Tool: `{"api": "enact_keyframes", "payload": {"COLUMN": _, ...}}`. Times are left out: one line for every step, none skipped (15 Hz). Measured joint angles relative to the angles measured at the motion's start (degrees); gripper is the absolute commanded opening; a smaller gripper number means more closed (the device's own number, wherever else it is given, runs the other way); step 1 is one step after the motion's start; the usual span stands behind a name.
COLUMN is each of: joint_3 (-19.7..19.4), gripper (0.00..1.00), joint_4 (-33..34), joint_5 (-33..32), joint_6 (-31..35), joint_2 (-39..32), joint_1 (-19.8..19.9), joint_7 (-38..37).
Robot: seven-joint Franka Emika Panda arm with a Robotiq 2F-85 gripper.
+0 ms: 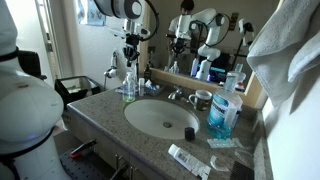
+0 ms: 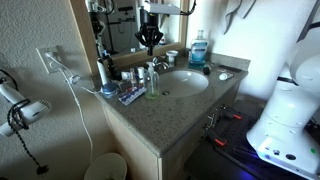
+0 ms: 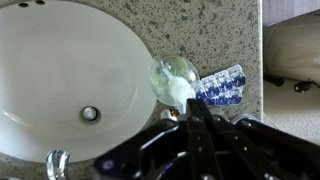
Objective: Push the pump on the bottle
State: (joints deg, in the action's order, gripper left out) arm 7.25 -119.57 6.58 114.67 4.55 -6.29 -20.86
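The slim clear bottle [image 1: 128,88] stands on the granite counter beside the sink, greenish low down, and also shows in an exterior view [image 2: 152,82]. Its pale pump [image 1: 128,69] tops it. In the wrist view I look straight down on the bottle [image 3: 172,72], with the pale pump [image 3: 180,92] just past my fingertips. My gripper [image 3: 195,112] is shut and empty. It hangs directly above the pump in both exterior views [image 1: 130,50] [image 2: 150,42], with a small gap left above the pump.
The white sink basin [image 3: 60,60] with drain [image 3: 90,113] lies beside the bottle. A blue blister pack [image 3: 222,85] lies against it. A large blue-liquid bottle [image 1: 222,115], a mug [image 1: 203,99], the faucet [image 1: 178,95] and a white tube [image 1: 185,158] stand around the sink. A mirror is behind.
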Motion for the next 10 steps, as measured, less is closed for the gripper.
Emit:
{"api": "enact_keyframes", "payload": {"joint_3": 0.0, "gripper": 0.04, "joint_4": -0.01, "joint_5": 0.0, "joint_6": 0.12, "joint_2": -0.41, "joint_1": 0.0, "joint_7": 0.0}}
{"api": "enact_keyframes", "payload": {"joint_3": 0.0, "gripper": 0.04, "joint_4": -0.01, "joint_5": 0.0, "joint_6": 0.21, "joint_2": -0.78, "joint_1": 0.0, "joint_7": -0.01}}
{"api": "enact_keyframes", "payload": {"joint_3": 0.0, "gripper": 0.04, "joint_4": -0.02, "joint_5": 0.0, "joint_6": 0.31, "joint_2": -1.11, "joint_1": 0.0, "joint_7": -0.02}}
{"api": "enact_keyframes", "payload": {"joint_3": 0.0, "gripper": 0.04, "joint_4": -0.03, "joint_5": 0.0, "joint_6": 0.44, "joint_2": -1.38, "joint_1": 0.0, "joint_7": -0.03}}
{"api": "enact_keyframes", "payload": {"joint_3": 0.0, "gripper": 0.04, "joint_4": -0.06, "joint_5": 0.0, "joint_6": 0.52, "joint_2": -1.61, "joint_1": 0.0, "joint_7": -0.04}}
{"api": "enact_keyframes", "payload": {"joint_3": 0.0, "gripper": 0.04, "joint_4": -0.08, "joint_5": 0.0, "joint_6": 0.6, "joint_2": -1.81, "joint_1": -0.01, "joint_7": -0.06}}
{"api": "enact_keyframes", "payload": {"joint_3": 0.0, "gripper": 0.04, "joint_4": -0.12, "joint_5": 0.0, "joint_6": 0.72, "joint_2": -2.0, "joint_1": -0.02, "joint_7": -0.12}}
{"api": "enact_keyframes", "payload": {"joint_3": 0.0, "gripper": 0.04, "joint_4": -0.15, "joint_5": 0.0, "joint_6": 0.83, "joint_2": -2.17, "joint_1": -0.03, "joint_7": -0.32}}
{"api": "enact_keyframes", "payload": {"joint_3": 0.0, "gripper": 0.04, "joint_4": -0.18, "joint_5": 0.0, "joint_6": 0.95, "joint_2": -2.32, "joint_1": -0.06, "joint_7": -0.85}}
{"api": "enact_keyframes", "payload": {"joint_3": 0.0, "gripper": 0.04, "joint_4": -0.24, "joint_5": 0.01, "joint_6": 1.02, "joint_2": -2.43, "joint_1": -0.1, "joint_7": -1.09}}
